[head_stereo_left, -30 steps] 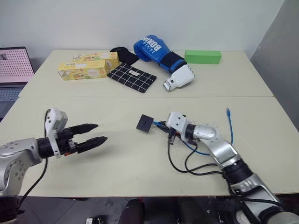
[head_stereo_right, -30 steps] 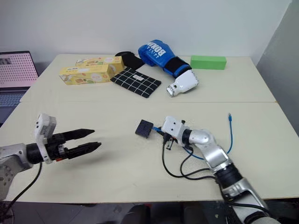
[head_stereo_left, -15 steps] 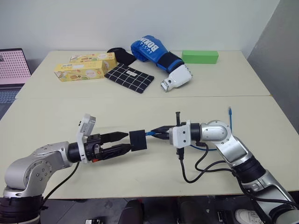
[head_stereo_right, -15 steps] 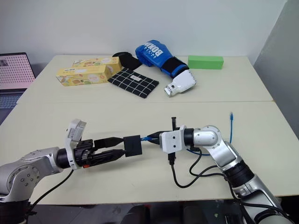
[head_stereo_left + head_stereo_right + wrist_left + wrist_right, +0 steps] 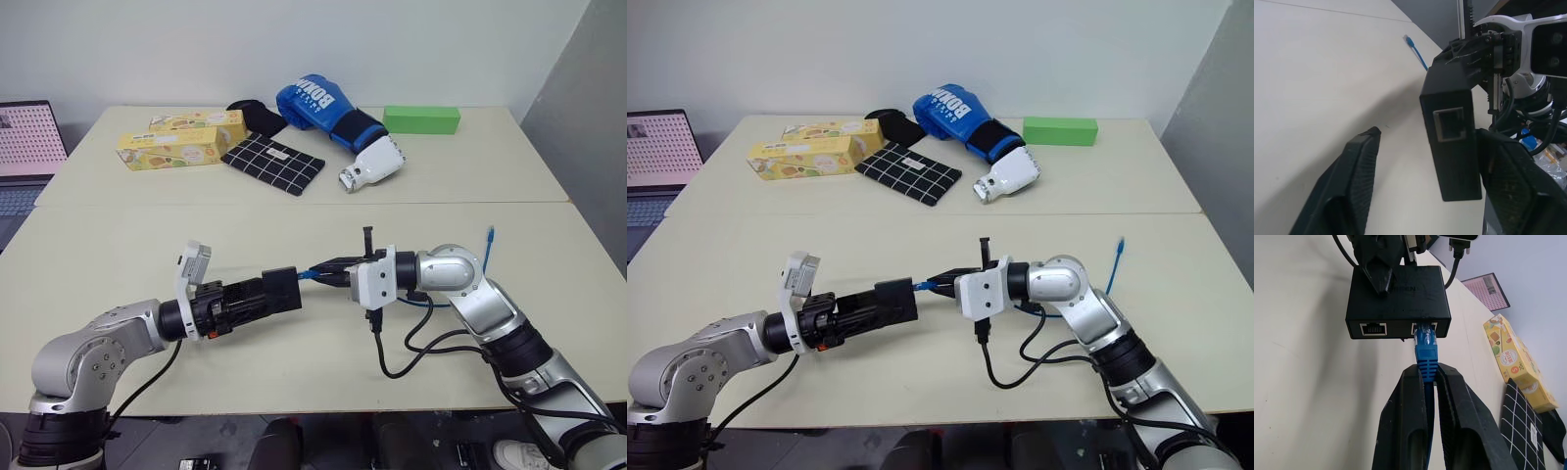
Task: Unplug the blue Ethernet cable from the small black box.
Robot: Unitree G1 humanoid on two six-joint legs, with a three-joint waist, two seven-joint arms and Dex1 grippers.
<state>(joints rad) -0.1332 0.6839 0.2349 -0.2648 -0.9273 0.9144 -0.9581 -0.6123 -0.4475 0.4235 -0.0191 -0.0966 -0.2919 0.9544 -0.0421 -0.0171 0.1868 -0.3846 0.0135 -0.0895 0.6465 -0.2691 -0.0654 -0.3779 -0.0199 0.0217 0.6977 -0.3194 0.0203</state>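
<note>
The cable is plugged into one port of the box, which is lifted above the table between the two grippers. The right gripper pinches the cable just behind its plug, jaws narrow. The left gripper is closing on the box from the opposite side, one finger on each side of it. The cable's free end lies on the table behind the right arm.
</note>
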